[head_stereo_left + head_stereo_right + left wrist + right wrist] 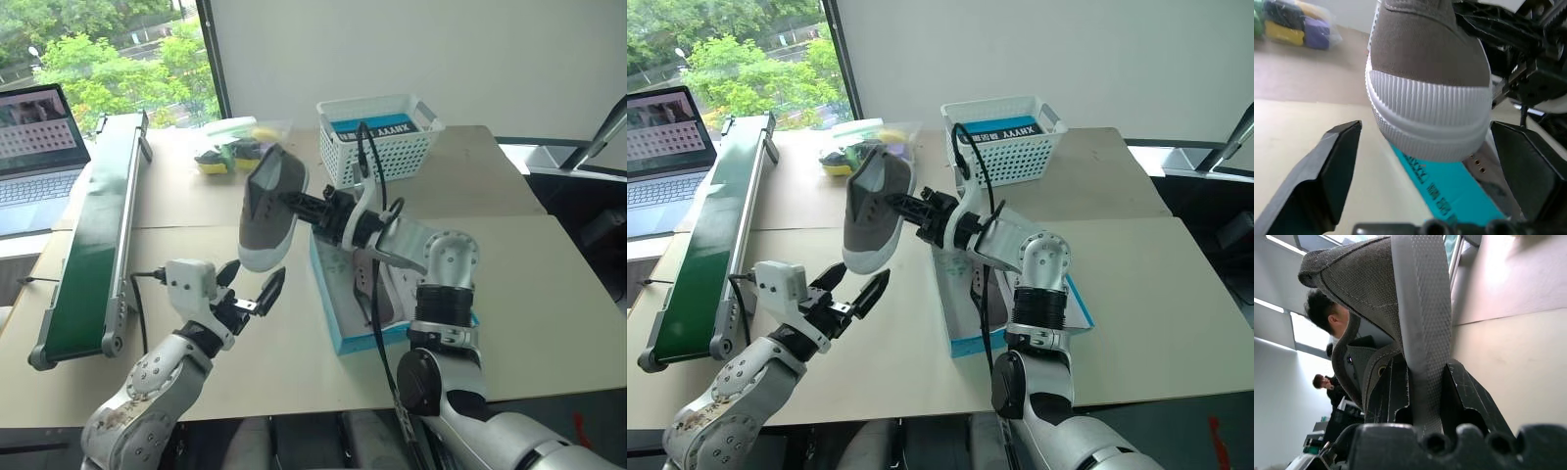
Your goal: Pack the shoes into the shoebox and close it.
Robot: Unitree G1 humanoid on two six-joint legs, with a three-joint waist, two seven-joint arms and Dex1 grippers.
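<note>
A grey canvas shoe (pixel 272 201) with a white sole hangs in the air, toe down, left of the shoebox (pixel 338 331). My right gripper (pixel 299 204) is shut on the shoe's side; the right wrist view shows the sole's side edge pinched between both fingers (pixel 1469 401). My left gripper (pixel 252 279) stands open just below the toe, with the ribbed toe cap (pixel 1430 112) above the gap between its fingers (pixel 1337 166). The light-blue shoebox lies open on the table under my right arm. A second grey shoe (pixel 982 286) lies inside it.
A white lattice basket (pixel 377 142) holding a blue item stands behind the shoebox. A clear bag of coloured things (pixel 230 147) lies at the back. A green conveyor (pixel 93 245) and a laptop (pixel 34 157) are at the left. People (pixel 1327 318) show in the right wrist view.
</note>
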